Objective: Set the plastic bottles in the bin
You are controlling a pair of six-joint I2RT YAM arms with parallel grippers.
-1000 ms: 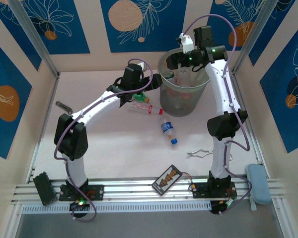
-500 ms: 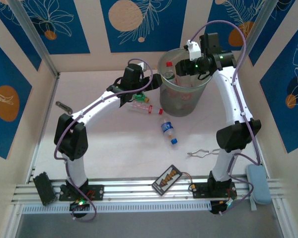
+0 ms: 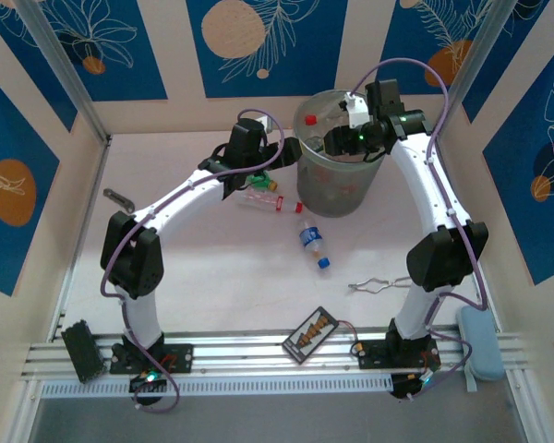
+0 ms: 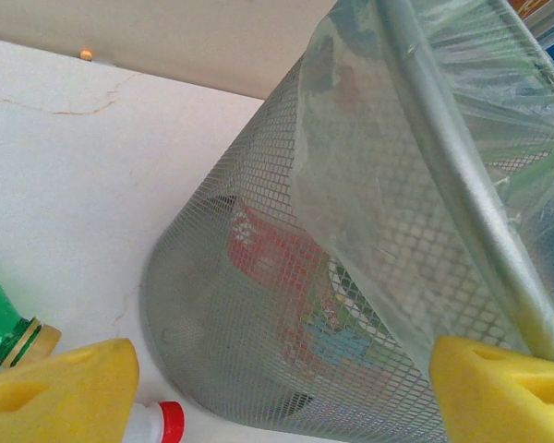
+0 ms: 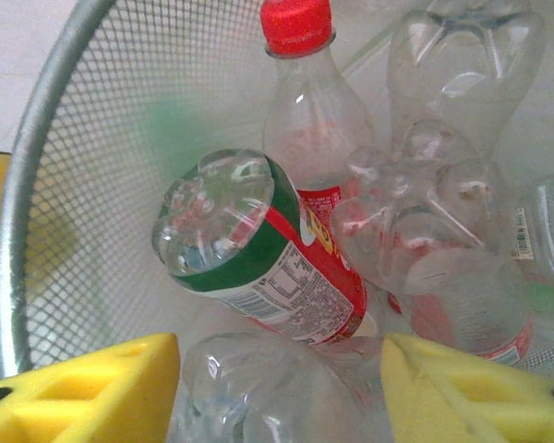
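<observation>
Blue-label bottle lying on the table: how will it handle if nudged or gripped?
The blue-label bottle lies on its side and is round, so a nudge probably rolls it. It looks clear and empty, so it is likely light and squashy in a grip.

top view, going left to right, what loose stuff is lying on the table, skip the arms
dark tool → red-labelled bottle → blue-labelled bottle → metal wire piece
</observation>
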